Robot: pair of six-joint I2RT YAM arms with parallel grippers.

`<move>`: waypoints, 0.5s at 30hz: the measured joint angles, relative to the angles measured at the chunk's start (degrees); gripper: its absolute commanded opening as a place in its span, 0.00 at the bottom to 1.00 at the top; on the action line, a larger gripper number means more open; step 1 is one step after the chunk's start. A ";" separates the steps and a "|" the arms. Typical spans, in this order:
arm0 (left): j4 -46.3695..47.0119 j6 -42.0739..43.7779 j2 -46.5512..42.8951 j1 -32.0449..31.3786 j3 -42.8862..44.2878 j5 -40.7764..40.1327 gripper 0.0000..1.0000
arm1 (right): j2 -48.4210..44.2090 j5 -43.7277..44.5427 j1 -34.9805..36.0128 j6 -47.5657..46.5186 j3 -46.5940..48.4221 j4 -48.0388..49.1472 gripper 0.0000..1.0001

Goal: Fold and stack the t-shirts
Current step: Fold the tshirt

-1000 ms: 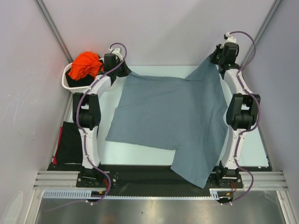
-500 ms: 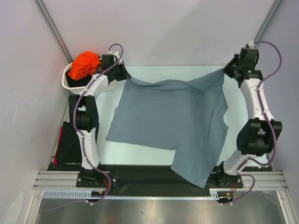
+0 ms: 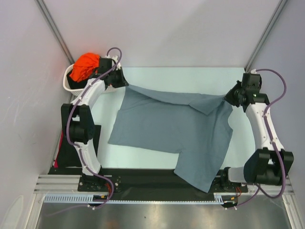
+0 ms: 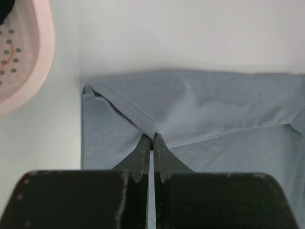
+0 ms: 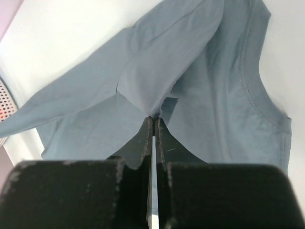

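Note:
A slate grey-blue t-shirt lies spread over the table, and its near part hangs past the front edge. Its far edge is lifted and doubled toward the near side. My left gripper is shut on the far left corner, pinching the hem at the fingertips. My right gripper is shut on the far right corner, with cloth bunched at its tips. An orange t-shirt sits crumpled in the basket. A black t-shirt lies at the left edge, partly hidden behind the left arm.
The white slotted basket stands at the far left corner, close to my left gripper; its rim shows in the left wrist view. Grey walls close in the table on three sides. A black strip runs along the front edge.
The right arm swung outward and down toward the near side, bringing the shirt's far right corner lower and folding the far edge over. The left gripper shifted slightly with its corner.

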 measured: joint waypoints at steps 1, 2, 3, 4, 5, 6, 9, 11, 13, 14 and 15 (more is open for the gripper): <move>-0.22 0.11 -0.63 0.00 -0.87 -0.66 0.00 | -1.49 0.07 0.09 0.00 -0.79 -0.24 0.00; -0.59 0.28 -1.07 0.00 -1.60 -1.18 0.00 | -3.08 0.09 0.13 0.00 -1.70 -0.33 0.00; -1.05 0.44 -1.29 0.02 -2.14 -1.75 0.00 | -4.42 0.11 0.17 0.00 -2.60 -0.44 0.00; -1.64 0.57 -1.33 0.02 -2.45 -2.45 0.00 | -5.53 0.13 0.22 0.00 -3.58 -0.50 0.00; -2.34 0.79 -1.31 0.04 -2.62 -2.89 0.00 | -6.45 0.09 0.24 -0.02 -4.57 -0.55 0.00; -3.15 0.98 -1.16 0.04 -2.69 -3.37 0.00 | -6.99 0.04 0.24 -0.02 -5.44 -0.63 0.00; -4.98 1.49 -0.55 0.11 -2.67 -4.13 0.00 | -7.28 0.00 0.24 -0.17 -7.61 -0.72 0.00; -5.75 1.77 0.11 0.11 -2.67 -4.68 0.00 | -7.06 0.02 0.24 -0.28 -8.63 -1.38 0.00; -6.16 2.03 0.96 0.11 -2.69 -5.53 0.00 | -6.58 0.04 0.22 -0.72 -8.70 -2.03 0.00; -6.34 2.25 1.38 0.13 -2.67 -5.90 0.01 | -6.38 0.07 0.22 -0.90 -8.70 -2.14 0.00; -6.60 2.45 1.88 0.13 -2.67 -6.27 0.00 | -6.21 0.07 0.22 -1.01 -8.74 -2.19 0.00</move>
